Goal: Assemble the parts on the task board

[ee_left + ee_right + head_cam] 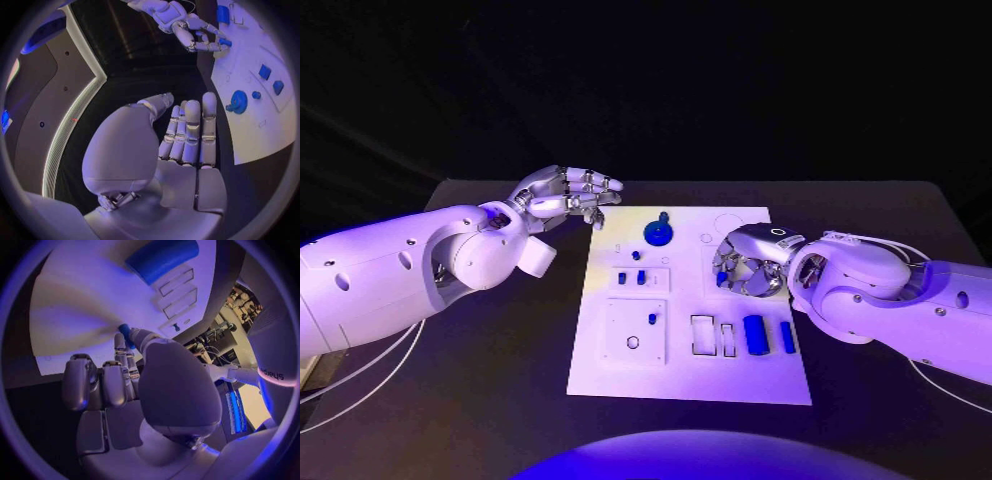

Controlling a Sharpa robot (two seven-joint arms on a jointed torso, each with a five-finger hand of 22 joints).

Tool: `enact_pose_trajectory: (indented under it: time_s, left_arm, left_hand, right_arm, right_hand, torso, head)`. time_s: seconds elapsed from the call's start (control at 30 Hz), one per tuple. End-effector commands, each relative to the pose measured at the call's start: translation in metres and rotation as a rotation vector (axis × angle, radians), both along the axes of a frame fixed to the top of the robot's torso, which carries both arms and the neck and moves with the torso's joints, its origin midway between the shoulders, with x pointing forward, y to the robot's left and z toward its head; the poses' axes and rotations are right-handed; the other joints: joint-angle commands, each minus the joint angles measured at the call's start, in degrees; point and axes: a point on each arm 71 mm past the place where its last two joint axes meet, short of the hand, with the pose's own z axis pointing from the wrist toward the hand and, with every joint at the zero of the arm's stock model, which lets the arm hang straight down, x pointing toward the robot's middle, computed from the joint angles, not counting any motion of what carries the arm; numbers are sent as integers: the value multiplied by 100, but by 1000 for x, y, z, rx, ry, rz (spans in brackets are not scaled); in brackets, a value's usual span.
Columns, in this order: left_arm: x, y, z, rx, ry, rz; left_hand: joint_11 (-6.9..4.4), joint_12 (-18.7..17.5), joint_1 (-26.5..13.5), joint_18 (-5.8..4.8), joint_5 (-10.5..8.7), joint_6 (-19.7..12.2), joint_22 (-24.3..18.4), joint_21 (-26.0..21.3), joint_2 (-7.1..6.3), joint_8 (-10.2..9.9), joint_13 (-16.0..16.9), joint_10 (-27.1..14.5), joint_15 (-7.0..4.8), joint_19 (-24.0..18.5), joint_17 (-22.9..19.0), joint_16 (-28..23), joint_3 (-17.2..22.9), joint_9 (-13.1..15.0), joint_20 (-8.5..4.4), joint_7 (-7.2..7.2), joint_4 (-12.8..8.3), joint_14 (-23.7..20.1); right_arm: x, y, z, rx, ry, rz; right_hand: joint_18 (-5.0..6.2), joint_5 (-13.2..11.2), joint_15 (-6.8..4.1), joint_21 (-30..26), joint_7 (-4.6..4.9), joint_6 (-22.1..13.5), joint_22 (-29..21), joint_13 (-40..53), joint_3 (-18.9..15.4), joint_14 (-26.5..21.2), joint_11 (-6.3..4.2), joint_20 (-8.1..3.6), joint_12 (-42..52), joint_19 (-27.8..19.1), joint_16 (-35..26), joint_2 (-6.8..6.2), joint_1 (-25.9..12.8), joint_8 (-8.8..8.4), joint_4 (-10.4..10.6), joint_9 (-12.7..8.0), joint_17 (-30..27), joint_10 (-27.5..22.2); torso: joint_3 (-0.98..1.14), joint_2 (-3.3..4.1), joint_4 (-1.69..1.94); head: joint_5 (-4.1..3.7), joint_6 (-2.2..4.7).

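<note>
The task board lies in the middle of the black surface. The right hand hangs over the board's right side and pinches a small blue part between thumb and fingertips, just above the white plate. The left hand hovers off the board's far left corner over the dark surface, its fingers nearly straight and lying side by side with nothing in them. A blue gear-like part sits near the board's far edge, two small blue parts lie nearer the middle, and a long blue bar rests toward the near right.
</note>
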Motion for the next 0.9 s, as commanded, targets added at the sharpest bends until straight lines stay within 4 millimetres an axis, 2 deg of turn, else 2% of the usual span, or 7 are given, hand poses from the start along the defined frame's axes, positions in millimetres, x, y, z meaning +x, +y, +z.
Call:
enact_pose_trajectory:
  time_s: [0.03, 0.23, 0.5, 0.63, 0.77, 0.83, 0.9]
  left_arm:
    - [-1, -2, 1, -8, -3, -20]
    - [-1, -3, 1, -8, -2, -20]
    - [-1, -2, 1, -7, -1, -20]
    - [-1, -2, 1, -7, -1, -21]
    - [-1, -2, 1, -7, 0, -21]
    - [-1, -3, 1, -6, 0, -21]
    - [-1, -3, 1, -6, 1, -21]
  left_hand:
    - [-14, -21, -28, 83, 22, -32, -10, -35, -19, 7, -6, -33, 53, 22, -8, -37, 1, 4, 3, 4, -36, -2]
    - [-14, -21, -28, 83, 22, -32, -10, -35, -19, 7, -6, -33, 53, 22, -8, -37, 1, 4, 3, 4, -36, -2]
    - [-14, -21, -28, 83, 22, -32, -10, -35, -19, 7, -6, -33, 53, 22, -8, -37, 1, 4, 3, 4, -36, -2]
    - [-14, -21, -28, 83, 22, -32, -10, -35, -19, 7, -6, -33, 53, 22, -8, -37, 1, 4, 3, 4, -36, -2]
    - [-15, -11, -38, 84, 21, -38, -15, -40, -14, 20, -8, -39, 53, 23, -10, -36, 3, 9, 5, 2, -42, -3]
    - [-15, -11, -38, 84, 21, -38, -15, -40, -14, 20, -8, -39, 53, 23, -10, -36, 3, 9, 5, 2, -42, -3]
    - [-15, -11, -38, 84, 21, -38, -15, -40, -14, 20, -8, -39, 53, 23, -10, -36, 3, 9, 5, 2, -42, -3]
  right_arm:
    - [-1, 2, -1, 3, 3, 2]
    - [-1, 3, 0, 4, 2, 0]
    - [-1, 3, 0, 9, -4, -3]
    - [0, 3, 0, 11, -10, -7]
    - [0, 2, 2, 22, -29, -12]
    - [1, 2, 3, 29, -39, -15]
    - [0, 2, 3, 36, -46, -17]
  right_hand:
    - [-28, -20, 29, -92, 48, -94, 446, -7, 27, 117, 61, 2, -80, -28, 3, -162, -95, -60, 55, -8, -65, -44]
    - [-24, -34, 71, -124, 102, -212, 439, -12, -23, 114, 112, 37, -149, -41, 13, -297, -222, -113, 96, -12, -65, -117]
    - [-26, -22, 41, -94, 58, -129, 465, 48, 1, 120, 63, 34, -75, -23, 37, -226, -189, -53, 65, 29, -41, 39]
    - [-35, -13, -16, -45, -12, 8, 504, 112, 176, 125, -6, -11, -14, 6, 55, -55, -88, 41, 12, 83, -25, 175]
    - [-50, -1, -95, 16, -104, 156, 555, 218, 559, 135, -93, -85, 63, 40, 76, 263, 66, 215, -143, 212, -2, 364]
    - [-59, 6, -120, 54, -125, 158, 585, 273, 758, 141, -123, -111, 98, 59, 89, 326, 60, 299, -209, 296, 14, 465]
    - [-64, 5, -129, 74, -130, 146, 602, 305, 874, 144, -131, -123, 105, 69, 95, 318, 26, 351, -249, 351, 21, 501]
  torso:
    - [0, -4, -2]
    - [0, -4, 2]
    - [-3, -4, 1]
    - [-2, -4, 1]
    - [-3, -4, 1]
    - [-2, -3, 2]
    - [0, -2, 4]
  head:
    - [3, -1]
    - [-2, 2]
    - [-1, 1]
    - [1, 1]
    - [-2, 3]
    - [0, -3]
    - [1, -4]
